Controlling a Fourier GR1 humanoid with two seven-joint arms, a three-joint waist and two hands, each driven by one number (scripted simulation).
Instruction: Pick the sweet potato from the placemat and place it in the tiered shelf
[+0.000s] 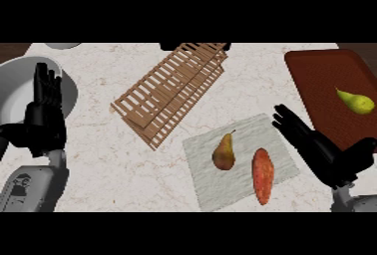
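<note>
In the head view, the orange, spindle-shaped sweet potato (263, 175) lies on the grey cloth placemat (213, 191), near its right edge, with a brown pear (224, 152) just left of it. The right hand (316, 147), fingers straight and open, hovers just right of the placemat. A slatted wooden tiered shelf (171, 92) sits mid-counter. A green pear (356, 102) rests on the reddish tray (316, 74) at the counter's right edge. The left hand (44, 112) rests open at the left edge, over a white bowl (16, 79).

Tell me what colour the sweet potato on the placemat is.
Orange-red, seen in the head view: sweet potato.
</note>
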